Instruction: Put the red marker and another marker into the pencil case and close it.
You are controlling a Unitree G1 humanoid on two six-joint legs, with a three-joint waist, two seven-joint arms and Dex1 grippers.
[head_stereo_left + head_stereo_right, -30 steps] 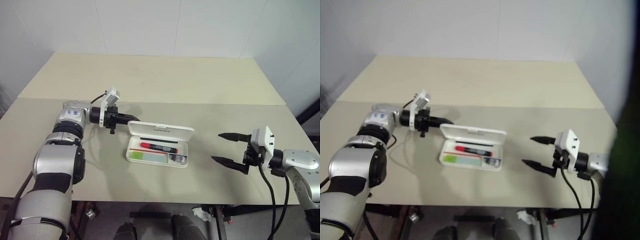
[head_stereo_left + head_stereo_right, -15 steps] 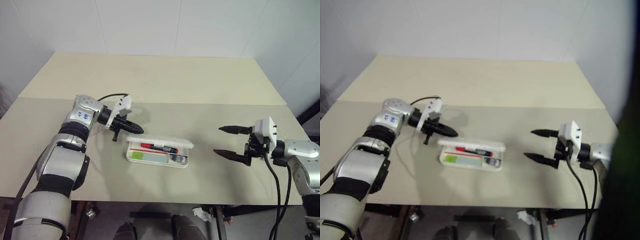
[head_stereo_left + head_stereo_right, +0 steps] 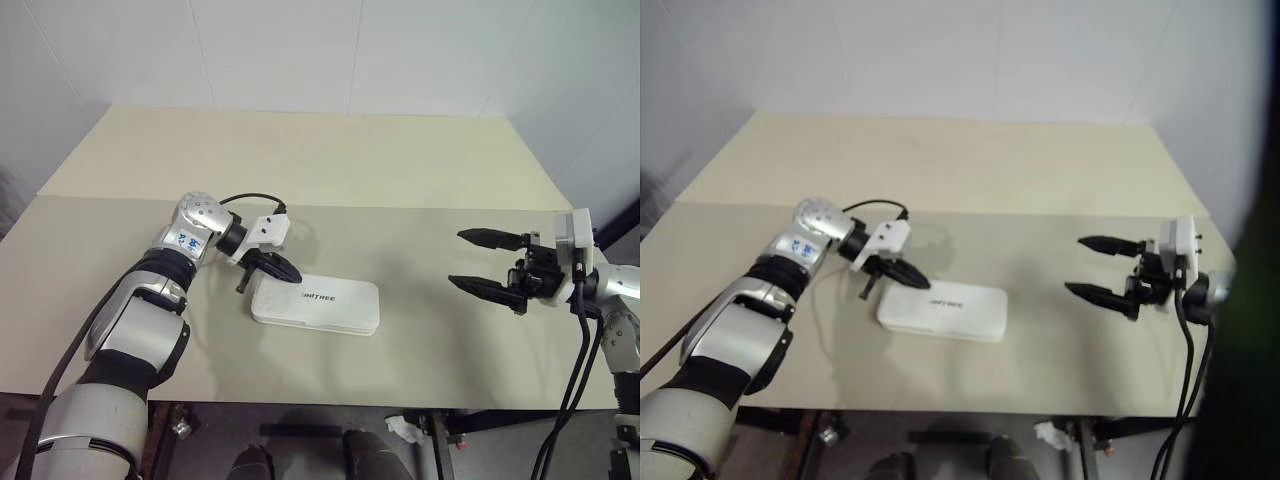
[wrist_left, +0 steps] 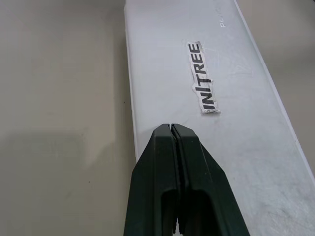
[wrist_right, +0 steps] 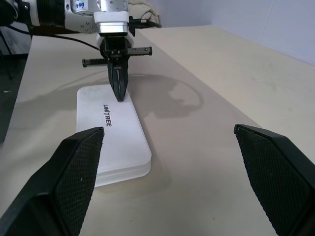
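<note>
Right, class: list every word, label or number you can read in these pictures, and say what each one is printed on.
"UNITREE": black lettering on the lid of the closed white pencil case; in the left wrist view the first letter is only partly there, cut off at the sticker's edge.
Blue marks on a sticker on the left arm: too small to read.
Faint embossed characters near the lid's far edge: not legible.

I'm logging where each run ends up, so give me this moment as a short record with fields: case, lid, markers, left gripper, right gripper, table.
case: white pencil case lying flat on the table, lettering side up
lid: down over the base; whether it has latched cannot be told
markers: none in sight
left gripper: left gripper shut, tips at the case's back left corner, holding nothing
right gripper: right gripper open, holding nothing, off to the right, apart from the case
table: beige table
</note>
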